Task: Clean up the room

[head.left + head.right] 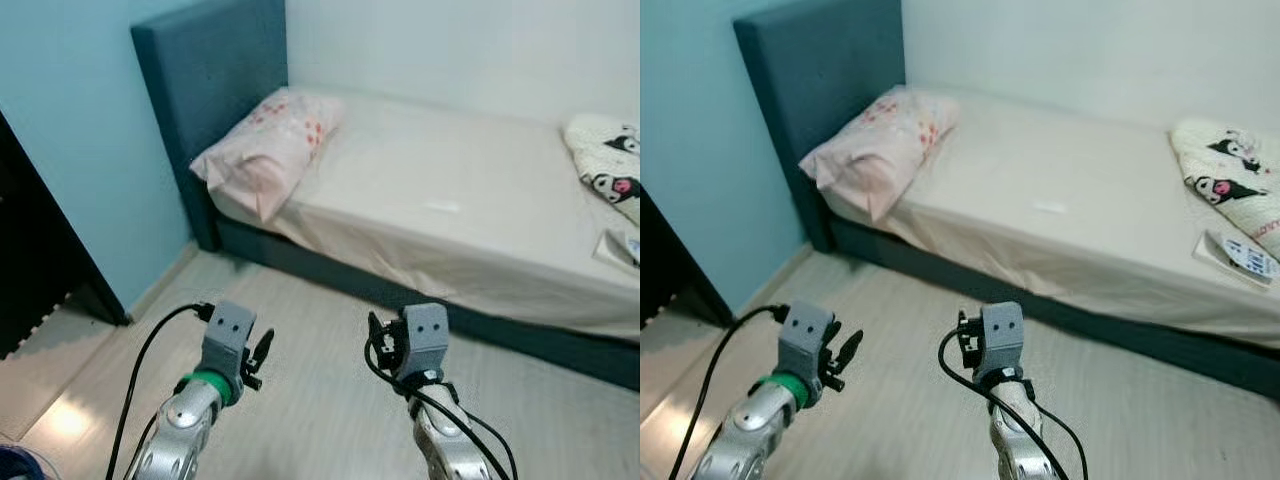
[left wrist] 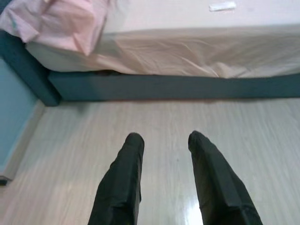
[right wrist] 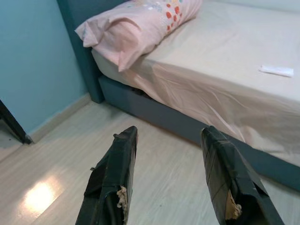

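A bed [image 1: 470, 250] with a cream sheet stands ahead of me. A pink pillow [image 1: 268, 148] lies at its head. A small flat white item [image 1: 441, 207] rests mid-mattress, also visible as the white item [image 3: 276, 70]. At the far right lie a white blanket with cartoon faces [image 1: 1230, 180] and a flat packet [image 1: 1240, 257] near the mattress edge. My left gripper [image 2: 163, 138] and right gripper [image 3: 169, 131] hover open over the wooden floor, short of the bed, both holding nothing. From the head camera they are the left gripper [image 1: 258, 358] and right gripper [image 1: 380, 348].
A dark blue headboard [image 1: 205, 80] meets the light blue wall [image 1: 80, 150] on the left. Dark furniture [image 1: 30, 260] stands at the left edge. The bed's dark blue base [image 1: 330, 270] runs along the floor. Pale wood floor [image 1: 320, 400] lies between me and the bed.
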